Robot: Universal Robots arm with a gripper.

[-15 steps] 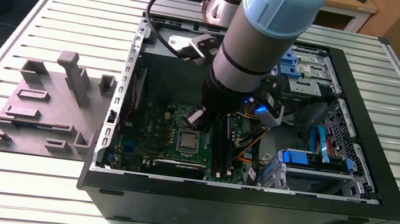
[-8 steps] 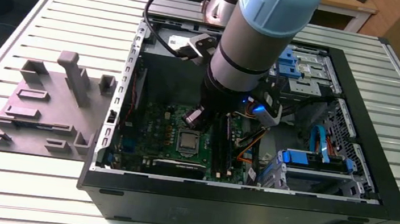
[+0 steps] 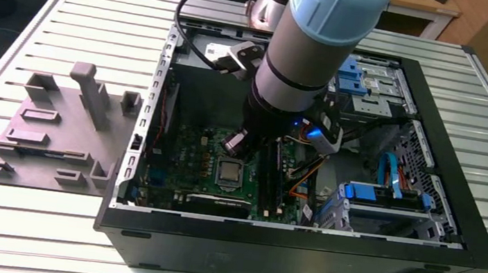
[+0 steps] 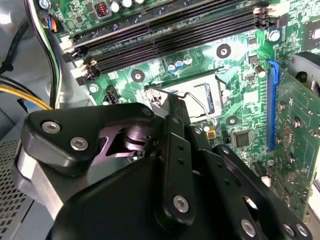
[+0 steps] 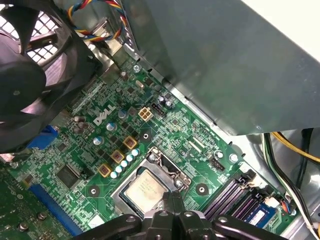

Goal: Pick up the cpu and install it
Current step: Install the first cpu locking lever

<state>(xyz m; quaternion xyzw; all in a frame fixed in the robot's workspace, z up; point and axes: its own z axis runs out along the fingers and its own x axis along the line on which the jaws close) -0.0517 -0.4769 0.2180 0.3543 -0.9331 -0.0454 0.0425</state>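
The cpu [image 5: 145,189] is a small silvery square lying flat in the motherboard socket [image 5: 161,169], inside its metal frame. The exterior view has the cpu [image 3: 230,172] near the middle of the green board. My gripper [image 5: 173,201] hangs just above the socket's edge, its two dark fingers pressed together with nothing between them. In the second wrist view the gripper [image 4: 172,111] tapers to a point beside the socket [image 4: 200,95]. In the exterior view the gripper [image 3: 235,144] sits a little beyond the cpu, inside the case.
The open black computer case [image 3: 459,205] lies on a slatted metal table. A black fan [image 5: 30,75] and a grey power-supply box [image 5: 225,65] stand close by. Memory slots [image 4: 165,35] run beside the socket. A grey fixture [image 3: 58,128] lies at the exterior view's left.
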